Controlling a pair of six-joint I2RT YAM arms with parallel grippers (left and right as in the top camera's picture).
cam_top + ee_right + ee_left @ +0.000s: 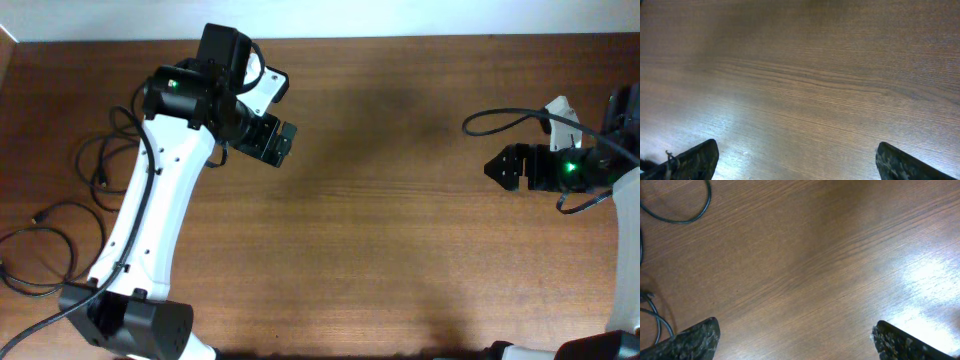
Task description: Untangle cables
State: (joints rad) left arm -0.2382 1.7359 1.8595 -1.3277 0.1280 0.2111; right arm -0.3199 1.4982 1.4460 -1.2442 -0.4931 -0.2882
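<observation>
Several thin black cables lie in loose loops at the table's left edge in the overhead view, one group (100, 178) beside the left arm and another (40, 216) nearer the front. My left gripper (284, 143) is open and empty over bare wood, well to the right of them. In the left wrist view its fingers (797, 341) are spread wide, with a cable loop (699, 213) at the top left and more cable (655, 317) at the lower left. My right gripper (492, 168) is open and empty at the far right, over bare wood in its wrist view (797, 162).
The wooden table (400, 250) fills all views. A thicker black cable (500, 116) arcs from the right arm. The left arm's white link (150, 220) crosses above the table next to the cables, and its base (130, 325) stands at the front left.
</observation>
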